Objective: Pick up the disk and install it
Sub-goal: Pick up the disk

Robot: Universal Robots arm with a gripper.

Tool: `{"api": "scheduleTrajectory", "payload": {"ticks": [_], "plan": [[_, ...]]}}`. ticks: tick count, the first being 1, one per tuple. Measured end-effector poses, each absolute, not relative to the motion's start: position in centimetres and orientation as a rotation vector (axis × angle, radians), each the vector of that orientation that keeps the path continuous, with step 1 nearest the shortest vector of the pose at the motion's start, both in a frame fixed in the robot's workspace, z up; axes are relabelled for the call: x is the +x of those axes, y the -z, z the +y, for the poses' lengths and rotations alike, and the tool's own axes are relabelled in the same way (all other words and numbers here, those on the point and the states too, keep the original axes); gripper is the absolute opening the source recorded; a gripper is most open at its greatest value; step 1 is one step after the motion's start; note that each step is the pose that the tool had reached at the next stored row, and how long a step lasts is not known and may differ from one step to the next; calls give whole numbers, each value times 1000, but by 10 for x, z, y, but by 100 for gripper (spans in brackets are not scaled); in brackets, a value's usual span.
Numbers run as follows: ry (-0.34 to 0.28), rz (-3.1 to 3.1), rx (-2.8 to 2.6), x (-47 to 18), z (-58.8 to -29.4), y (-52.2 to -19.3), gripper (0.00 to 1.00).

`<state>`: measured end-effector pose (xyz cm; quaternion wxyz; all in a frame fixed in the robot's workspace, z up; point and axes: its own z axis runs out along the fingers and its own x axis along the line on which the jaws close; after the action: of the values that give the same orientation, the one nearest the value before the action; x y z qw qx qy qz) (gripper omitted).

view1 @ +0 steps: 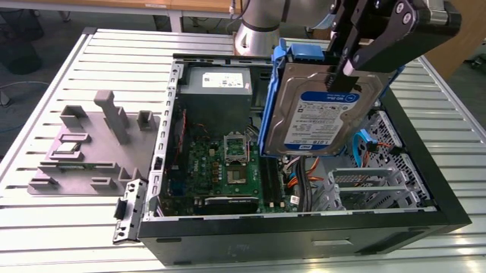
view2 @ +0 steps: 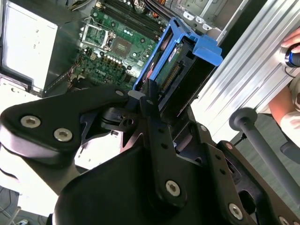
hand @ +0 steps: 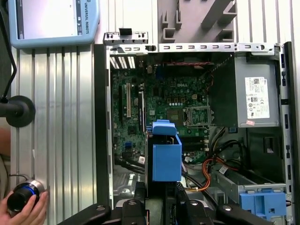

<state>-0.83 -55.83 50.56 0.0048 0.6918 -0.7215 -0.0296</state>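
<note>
The disk (view1: 322, 116), a silver hard drive with a blue-and-white label in a blue carrier frame, hangs upright over the open computer case (view1: 304, 233). My black gripper (view1: 343, 71) is shut on its upper edge, label facing the exterior view's camera. In the second wrist view the fingers (view2: 149, 101) clamp the disk (view2: 185, 56) edge-on above the motherboard. The first wrist view looks down on the blue frame of the disk (hand: 166, 157) between the gripper (hand: 161, 199) and the motherboard (hand: 164, 103).
A grey power supply box (hand: 253, 96) with a white sticker fills one corner of the case. A metal drive cage (view1: 365, 182) and a bare blue bracket (hand: 262, 201) sit near the cables. A grey fixture (view1: 91, 148) lies on the slatted table. A person's hand (hand: 21, 201) rests beside the case.
</note>
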Motion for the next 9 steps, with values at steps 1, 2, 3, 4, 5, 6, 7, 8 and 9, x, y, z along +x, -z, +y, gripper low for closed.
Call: {"api": "scheduleTrajectory", "payload": {"ticks": [1, 2, 3, 4, 5, 6, 7, 8, 9], "plan": [[93, -2260, 2167, -7, -558, -505, 35], [93, -2260, 2167, -5, -558, -505, 35], [93, -2260, 2167, -4, -558, -505, 35], [93, -2260, 2167, -3, -558, -505, 35], [93, -2260, 2167, -2, -558, -505, 35], [93, -2260, 2167, 0, -558, -505, 35], [93, -2260, 2167, 1, -558, -504, 35], [93, -2260, 2167, 3, -559, -504, 35], [93, -2260, 2167, 5, -559, -504, 35]]}}
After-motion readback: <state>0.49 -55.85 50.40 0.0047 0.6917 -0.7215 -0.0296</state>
